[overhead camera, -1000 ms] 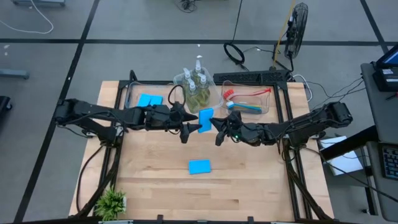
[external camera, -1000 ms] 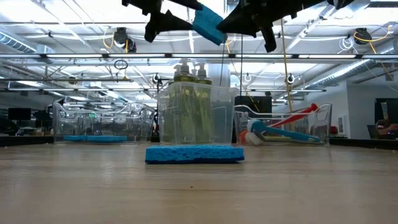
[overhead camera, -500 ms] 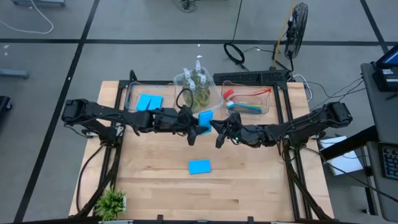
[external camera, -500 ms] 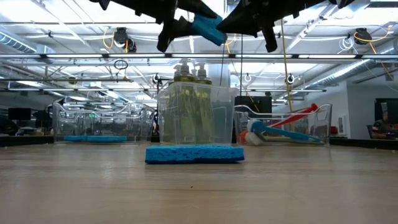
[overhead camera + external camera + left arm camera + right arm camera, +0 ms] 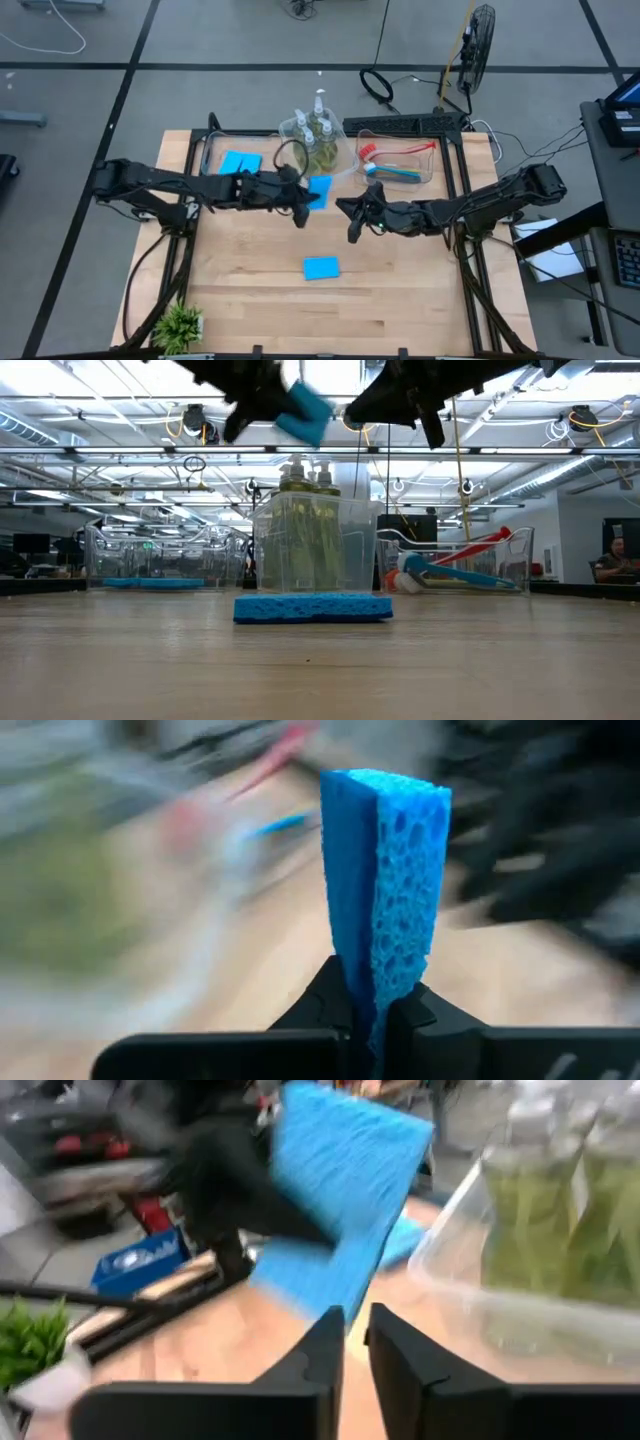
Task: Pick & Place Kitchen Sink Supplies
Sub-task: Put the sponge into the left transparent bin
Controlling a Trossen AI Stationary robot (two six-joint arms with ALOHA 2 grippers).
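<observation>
Sponge (image 5: 385, 880) is in the air above the counter (image 5: 400, 290), pinched edge-on in the left gripper (image 5: 303, 203), whose fingers are shut hard on one short end so the rest stands free beyond them. The left wrist view shows open pores and a squeezed waist where the fingers bite: I judge it very light, soft and springy, not slippery or fragile. It should take a firm pinch without harm, but it will flex, so a hold near an end lets it droop or swing. Gripping across the narrow thickness, close to the middle of a long side, should carry it steadier.

The right gripper (image 5: 352, 212) hangs just beside it, not touching, its fingers nearly together with a slim gap and nothing between them.

A second sponge (image 5: 321, 267) lies flat on the bare counter near the middle; it looks easy to take from above, across its width. Two more sponges (image 5: 241, 162) sit in the left tub (image 5: 211, 150). The pump bottles (image 5: 313, 135) stand in the middle tub, the brushes (image 5: 400, 165) lie in the right one.
</observation>
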